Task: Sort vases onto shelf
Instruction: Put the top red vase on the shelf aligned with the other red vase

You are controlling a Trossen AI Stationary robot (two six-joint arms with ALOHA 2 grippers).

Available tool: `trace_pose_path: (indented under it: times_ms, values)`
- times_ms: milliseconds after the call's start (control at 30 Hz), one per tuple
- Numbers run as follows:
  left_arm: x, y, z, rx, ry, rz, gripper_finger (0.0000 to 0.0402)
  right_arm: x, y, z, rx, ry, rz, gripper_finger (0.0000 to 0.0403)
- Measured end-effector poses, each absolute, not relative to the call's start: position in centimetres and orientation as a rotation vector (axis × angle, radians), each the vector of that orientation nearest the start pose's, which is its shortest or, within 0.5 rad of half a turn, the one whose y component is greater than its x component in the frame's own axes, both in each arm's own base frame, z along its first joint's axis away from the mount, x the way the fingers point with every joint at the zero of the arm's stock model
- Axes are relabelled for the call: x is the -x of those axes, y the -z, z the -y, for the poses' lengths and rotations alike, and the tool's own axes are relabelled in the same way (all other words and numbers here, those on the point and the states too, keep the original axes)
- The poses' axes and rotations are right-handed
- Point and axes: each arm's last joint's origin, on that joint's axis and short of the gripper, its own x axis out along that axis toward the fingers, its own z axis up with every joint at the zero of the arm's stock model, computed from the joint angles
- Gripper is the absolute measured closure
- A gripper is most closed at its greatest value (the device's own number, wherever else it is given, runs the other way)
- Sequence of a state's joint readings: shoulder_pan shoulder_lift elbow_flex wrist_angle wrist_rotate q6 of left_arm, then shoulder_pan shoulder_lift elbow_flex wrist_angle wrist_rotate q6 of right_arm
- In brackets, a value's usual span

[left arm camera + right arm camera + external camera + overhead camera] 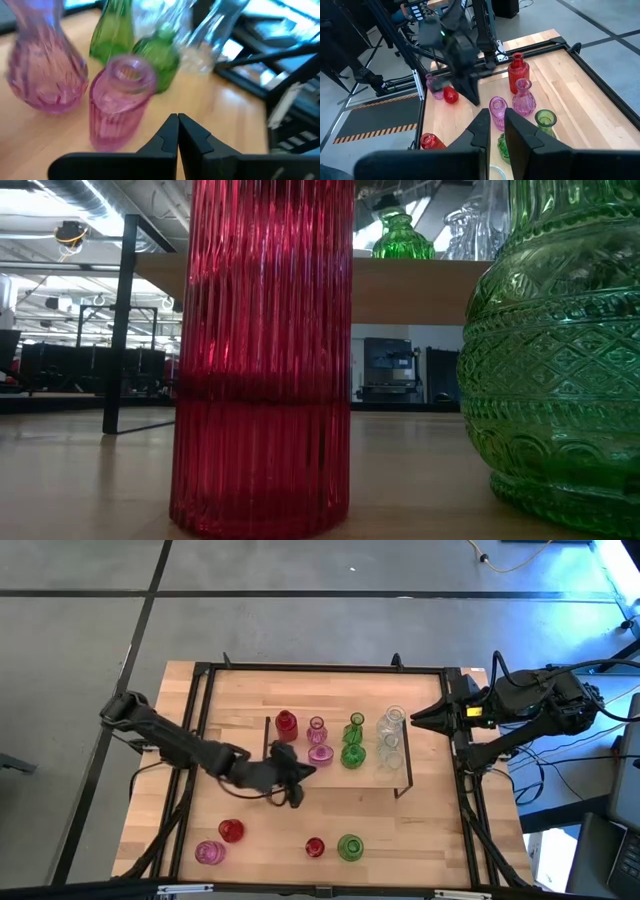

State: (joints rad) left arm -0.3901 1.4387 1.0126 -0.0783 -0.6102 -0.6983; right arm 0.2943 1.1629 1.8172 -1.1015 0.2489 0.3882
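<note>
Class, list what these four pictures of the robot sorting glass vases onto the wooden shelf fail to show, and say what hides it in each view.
- Low view: the ribbed red glass vase and embossed green glass vase fill the picture; the picture edges cut off both, and both arms are hidden.
- Left wrist view: the clear glass vases are blurred; their count cannot be told.
- Right wrist view: the right gripper covers part of the light-wood shelf.

Readable text: I find none in any view.
Vases [352,754]: I see ribbed and embossed glass patterns on them, no lettering.
Shelf [368,776]: bare wood, nothing printed.
Yellow patch on my right arm [471,711]: too small for me to read.
Floor stripes [375,131]: orange and black hazard bands, without words.
</note>
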Motion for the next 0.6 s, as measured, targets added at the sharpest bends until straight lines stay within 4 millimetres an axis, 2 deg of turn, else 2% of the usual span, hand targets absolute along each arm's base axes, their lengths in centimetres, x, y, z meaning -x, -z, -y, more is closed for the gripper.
trace_pose_path:
  times_ms: [133, 267, 500, 600]
  values:
    - [-26.7, -29.8, 11.6, 0.439, -0.357, -0.283, 0.0401, -15.5, -50.1, -4.0, -0.262, 0.039, -0.432, 0.0363]
    - [-23.3, -31.0, 12.2, 0.523, -0.330, -0.335, 0.0401, -15.5, -50.1, -3.9, -0.245, 0.038, -0.432, 0.0363]
    - [-20.3, -30.6, 14.6, 0.750, -0.010, -0.697, 0.0401, -16.5, -49.8, -4.1, -0.190, 0.077, -0.445, 0.0363]
    - [-18.8, -29.6, 15.3, 0.793, 0.009, -0.906, 0.0401, -16.9, -49.6, -4.2, -0.183, 0.088, -0.450, 0.0363]
